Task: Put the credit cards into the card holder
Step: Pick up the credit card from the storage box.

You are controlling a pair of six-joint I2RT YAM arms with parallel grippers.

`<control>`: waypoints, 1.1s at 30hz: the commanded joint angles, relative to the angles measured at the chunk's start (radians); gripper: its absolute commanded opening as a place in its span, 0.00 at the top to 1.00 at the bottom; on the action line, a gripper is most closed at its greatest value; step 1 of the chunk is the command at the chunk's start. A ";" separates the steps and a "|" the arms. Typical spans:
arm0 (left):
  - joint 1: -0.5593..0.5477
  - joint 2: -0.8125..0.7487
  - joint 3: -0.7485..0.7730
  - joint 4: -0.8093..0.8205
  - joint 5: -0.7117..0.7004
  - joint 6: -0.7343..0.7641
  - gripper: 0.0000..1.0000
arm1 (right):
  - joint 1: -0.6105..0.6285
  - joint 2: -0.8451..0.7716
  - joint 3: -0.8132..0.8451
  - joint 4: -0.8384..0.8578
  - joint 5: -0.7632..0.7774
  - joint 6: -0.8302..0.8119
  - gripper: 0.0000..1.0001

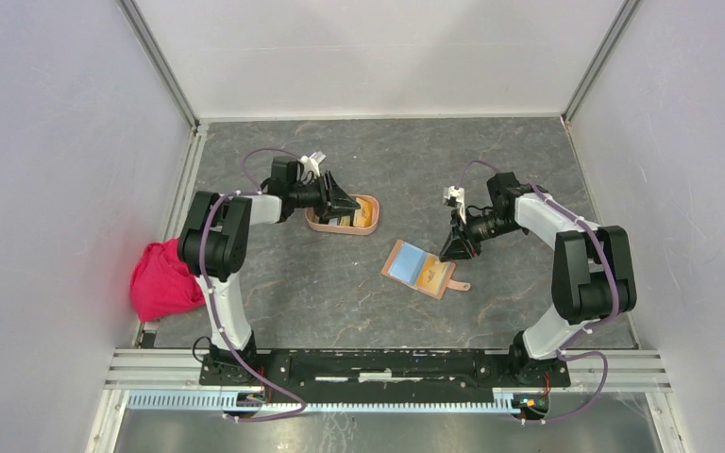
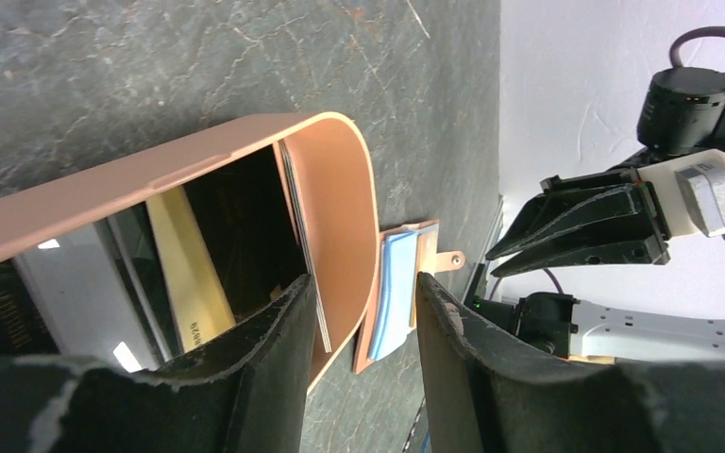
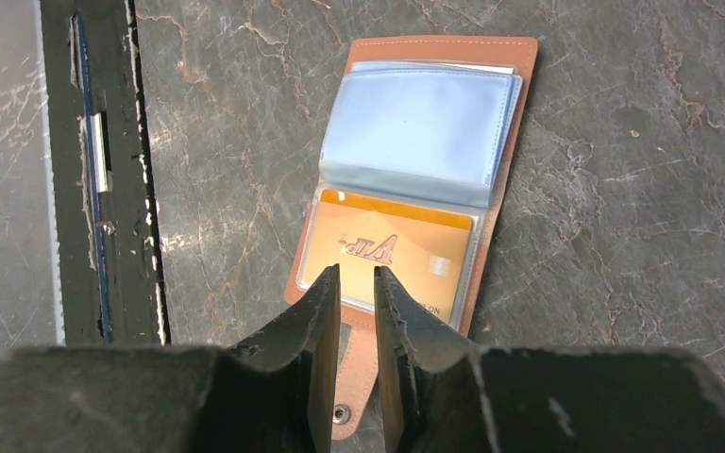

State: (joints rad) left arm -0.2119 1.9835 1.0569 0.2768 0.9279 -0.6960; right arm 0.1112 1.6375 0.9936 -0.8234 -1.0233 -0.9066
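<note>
1. We see the left gripper (image 2: 366, 283) with its jaws part open and nothing held. It sits at one rounded end of the pink box (image 2: 179, 175). One finger (image 2: 274, 349) overlaps the rim there, but we cannot tell if it touches.
2. The pink box lies on the table (image 1: 340, 311), left of centre. The credit cards (image 2: 189, 283) inside it include a cream one, a pale grey one and a thin stack on edge against the end wall.
3. The right gripper (image 3: 357, 302) has its fingers nearly together, with only a thin slit between them and nothing in it.
4. Its tips hang over the near edge of the orange card (image 3: 387, 250). We cannot tell whether they touch it.
5. The orange card sits under a clear sleeve in the brown wallet (image 3: 521, 113), which lies open flat to the right of the box and apart from it. A pale blue sleeve (image 3: 420, 123) covers the wallet's far half.
6. A red cloth (image 1: 162, 280) lies at the table's left edge, well apart from both.
</note>
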 commanded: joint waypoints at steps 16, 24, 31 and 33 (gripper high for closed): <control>-0.063 0.046 0.057 0.013 -0.001 -0.036 0.57 | 0.003 -0.024 0.016 -0.015 -0.036 -0.033 0.75; -0.086 0.038 0.112 -0.168 -0.118 0.059 0.57 | 0.003 -0.027 0.016 -0.014 -0.037 -0.035 0.75; -0.116 0.020 0.177 -0.350 -0.273 0.159 0.59 | 0.003 -0.031 0.016 -0.019 -0.040 -0.038 0.75; -0.118 0.017 0.178 -0.355 -0.288 0.163 0.66 | 0.003 -0.031 0.016 -0.020 -0.040 -0.040 0.75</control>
State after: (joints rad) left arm -0.3183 2.0308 1.1954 0.0006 0.7155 -0.6140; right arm 0.1112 1.6371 0.9936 -0.8303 -1.0363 -0.9173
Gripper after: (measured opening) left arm 0.394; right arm 0.254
